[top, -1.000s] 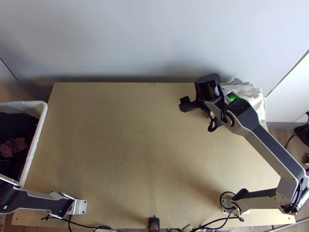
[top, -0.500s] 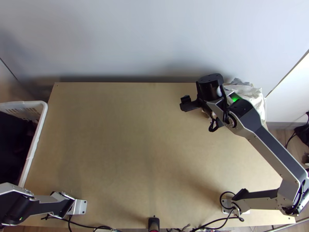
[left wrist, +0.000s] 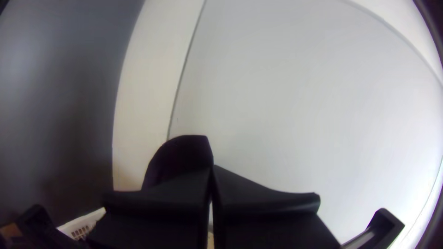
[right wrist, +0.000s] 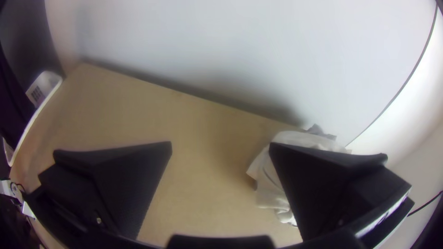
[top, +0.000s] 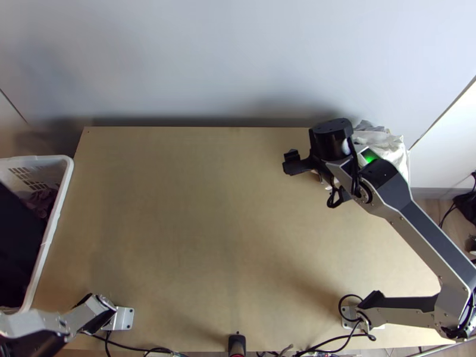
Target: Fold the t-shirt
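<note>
one light wooden surface (top: 196, 238), two arms at its near side. white basket (top: 52, 232) beside the left edge. at the basket, a large dark cloth (left wrist: 180, 154), likely the t-shirt, hanging from the left gripper (left wrist: 212, 173), fingers pressed together on it. pale cloths (top: 384, 146) bunched at the far right corner, near the right gripper (right wrist: 220, 145); fingers spread, nothing between them.

step in hand, as i judge it: getting the shirt out of the basket. best lifted until its lowest part clears the rim, then swung inward slowly, so no other garment rides along. right gripper wants to come toward the middle for a second grip; spread flat before any fold.

hard to make out: which part of the cloth is pinched, sleeve or hem; where it ends and the basket's other contents begin. left arm (top: 35, 324) cut off at the top view's lower left.
</note>
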Controlling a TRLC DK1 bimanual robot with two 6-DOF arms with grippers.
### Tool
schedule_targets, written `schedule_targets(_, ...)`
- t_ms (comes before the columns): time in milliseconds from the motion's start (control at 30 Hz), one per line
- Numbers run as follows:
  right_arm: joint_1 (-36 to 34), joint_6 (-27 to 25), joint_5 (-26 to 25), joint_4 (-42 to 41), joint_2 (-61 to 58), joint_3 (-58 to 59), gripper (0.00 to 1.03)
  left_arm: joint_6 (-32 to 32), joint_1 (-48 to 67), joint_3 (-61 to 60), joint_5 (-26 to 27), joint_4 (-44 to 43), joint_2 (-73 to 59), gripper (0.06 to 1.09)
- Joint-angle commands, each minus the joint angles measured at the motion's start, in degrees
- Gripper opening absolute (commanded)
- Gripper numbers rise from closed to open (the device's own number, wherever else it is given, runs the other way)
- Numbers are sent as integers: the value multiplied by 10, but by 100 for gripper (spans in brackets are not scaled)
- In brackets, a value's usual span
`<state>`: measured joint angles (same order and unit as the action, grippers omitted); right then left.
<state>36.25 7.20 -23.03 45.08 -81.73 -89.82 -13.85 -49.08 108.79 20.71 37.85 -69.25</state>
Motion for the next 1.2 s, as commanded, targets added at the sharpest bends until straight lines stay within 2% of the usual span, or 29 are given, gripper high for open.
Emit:
schedule_targets(0,-6,-1,0,-8,13,17,98,14,165,-63,-48,34,54,9)
schedule_targets(333,-11,0,1,-29,44,70,98,28,392,-222,-161,18,130,9)
schedule_targets(500,-14,4,1,-54,79,141,98,14,541,-343,-269,-1,171,9)
schedule_targets(567,-17,14,2,-63,95,171,98,8,609,-396,-328,-33,180,9)
schedule_targets(633,-17,20,2,-76,114,208,98,-1,653,-445,-364,-72,181,9)
schedule_targets(767,-27,32,2,-106,163,294,98,-35,725,-497,-393,-124,142,9)
schedule_targets(1000,-46,33,2,-170,252,440,98,-28,859,-529,-436,-243,18,9)
schedule_targets(1167,-62,48,6,-184,295,482,98,-14,907,-518,-451,-347,-94,9)
